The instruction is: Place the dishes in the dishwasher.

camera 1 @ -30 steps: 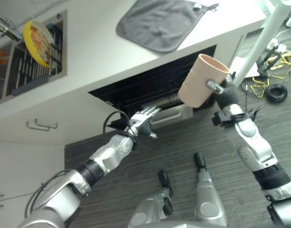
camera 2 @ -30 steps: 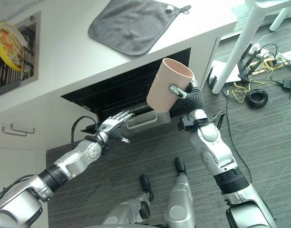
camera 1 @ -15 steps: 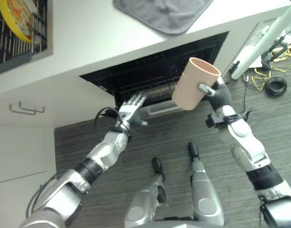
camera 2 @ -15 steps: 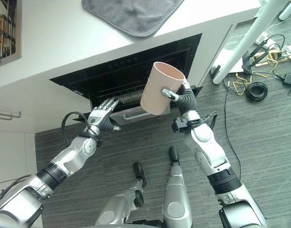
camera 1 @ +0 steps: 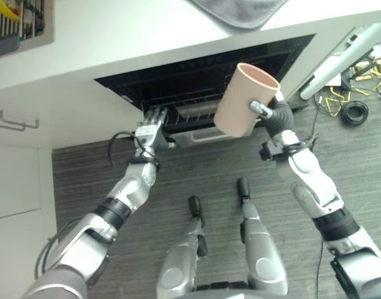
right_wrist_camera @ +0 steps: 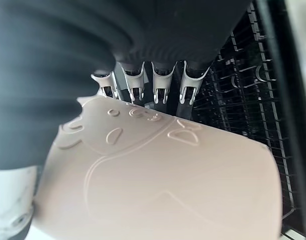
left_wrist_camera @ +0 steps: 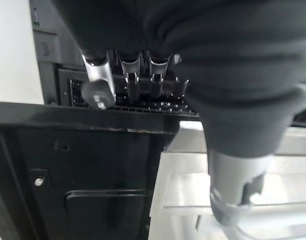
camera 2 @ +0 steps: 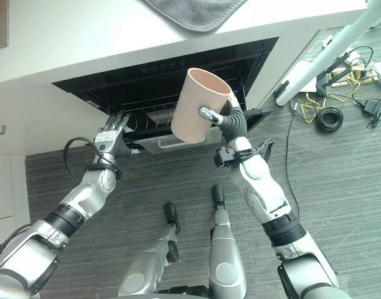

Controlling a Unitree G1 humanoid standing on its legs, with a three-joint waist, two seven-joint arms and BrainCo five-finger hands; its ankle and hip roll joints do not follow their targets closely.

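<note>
A tall pink cup point(camera 1: 243, 99) hangs in front of the open dishwasher point(camera 1: 197, 78) under the white counter. My right hand point(camera 1: 272, 115) is shut on the cup point(right_wrist_camera: 158, 170) from the side, with the cup's mouth tilted up and away from me. The black wire rack point(right_wrist_camera: 233, 85) lies just past the cup. My left hand point(camera 1: 150, 126) reaches to the left front of the rack point(camera 2: 153, 115). Its fingers point(left_wrist_camera: 98, 82) are straight and reach past the black front edge point(left_wrist_camera: 88, 117) into the opening, holding nothing.
A grey cloth point(camera 2: 193, 11) lies on the counter point(camera 1: 116, 31) above the opening. At the top left is a dish rack point(camera 1: 7, 25) with a yellow plate. A white table leg point(camera 1: 340, 62) and loose cables point(camera 1: 355, 112) are on the floor at right. A cabinet handle point(camera 1: 13, 121) is at left.
The camera has tipped down towards the dishwasher. My left hand has moved from the grey panel to the rack's left front edge. The cup has moved left across the opening.
</note>
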